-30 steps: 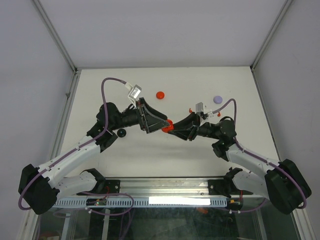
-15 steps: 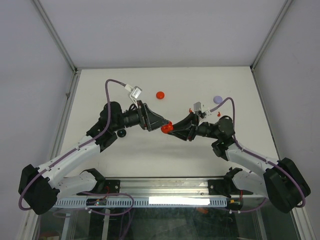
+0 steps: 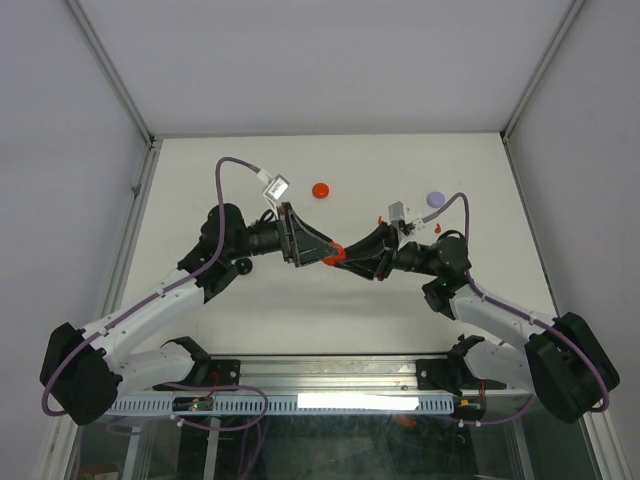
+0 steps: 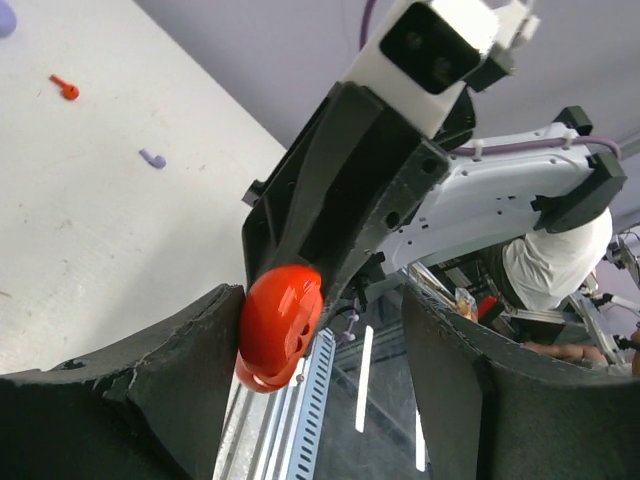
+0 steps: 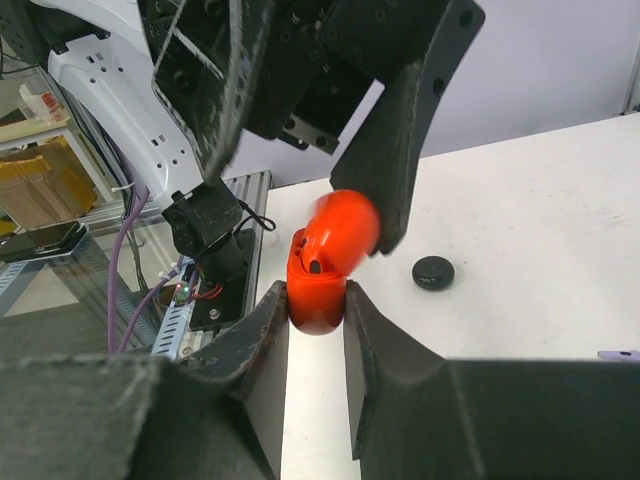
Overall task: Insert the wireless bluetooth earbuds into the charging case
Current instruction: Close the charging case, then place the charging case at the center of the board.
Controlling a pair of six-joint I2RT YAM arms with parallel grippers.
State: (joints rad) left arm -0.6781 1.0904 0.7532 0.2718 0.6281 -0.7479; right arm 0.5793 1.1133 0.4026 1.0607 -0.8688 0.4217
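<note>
The red charging case (image 3: 333, 256) hangs above the table's middle, with my right gripper (image 3: 342, 259) shut on its base (image 5: 318, 292). Its lid (image 5: 346, 228) stands tilted partly open. My left gripper (image 3: 326, 254) is open around that lid; one finger (image 4: 190, 345) touches the red shell (image 4: 280, 322), while the other finger (image 4: 450, 350) stands well apart. A red earbud (image 4: 66, 88) and a pale lavender earbud (image 4: 152, 158) lie on the table behind the right arm. In the top view the red earbud (image 3: 438, 229) lies by the right wrist.
A red disc (image 3: 320, 189) lies at the back centre, a lavender disc (image 3: 435, 199) at the back right, and a black disc (image 3: 243, 265) under the left arm. White walls close in the table on three sides.
My left gripper has shifted a little and its jaws have narrowed slightly around the case's lid. The right gripper has kept its hold on the case.
</note>
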